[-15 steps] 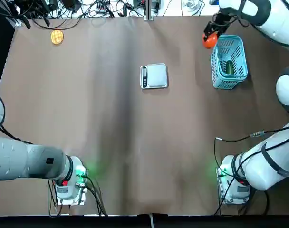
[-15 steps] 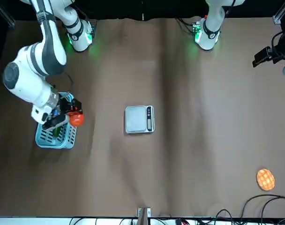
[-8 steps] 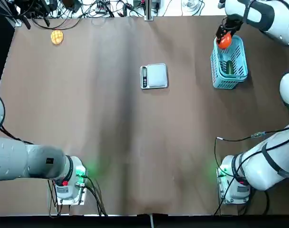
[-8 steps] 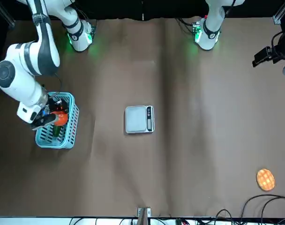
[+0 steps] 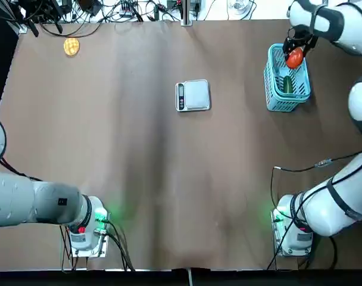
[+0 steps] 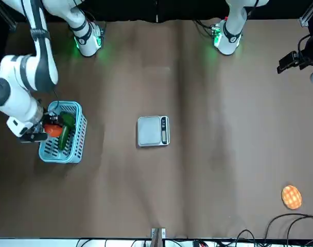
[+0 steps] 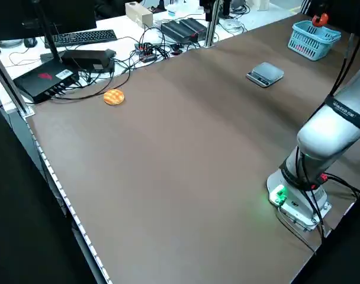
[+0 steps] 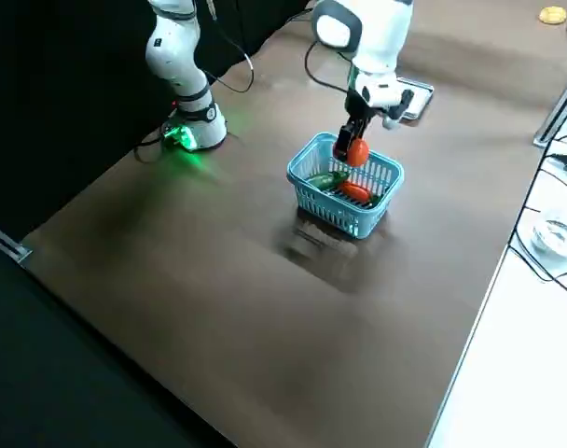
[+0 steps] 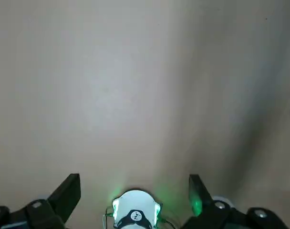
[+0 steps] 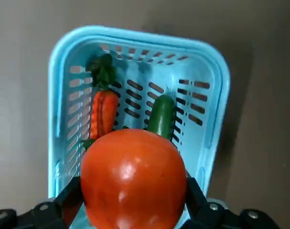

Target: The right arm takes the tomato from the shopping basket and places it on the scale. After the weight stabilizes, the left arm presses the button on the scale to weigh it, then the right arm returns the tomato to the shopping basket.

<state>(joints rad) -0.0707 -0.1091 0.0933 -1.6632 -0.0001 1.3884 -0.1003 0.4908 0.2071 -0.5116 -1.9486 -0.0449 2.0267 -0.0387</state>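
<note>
Tomato (image 10: 133, 179) shifted basketward, between end effector (image 10: 133, 191) fingertips

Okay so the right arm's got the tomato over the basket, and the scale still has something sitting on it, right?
Not quite: the scale's platform is bare, as the top view shows. The rest is right: the right hand holds the tomato over the basket.
</note>
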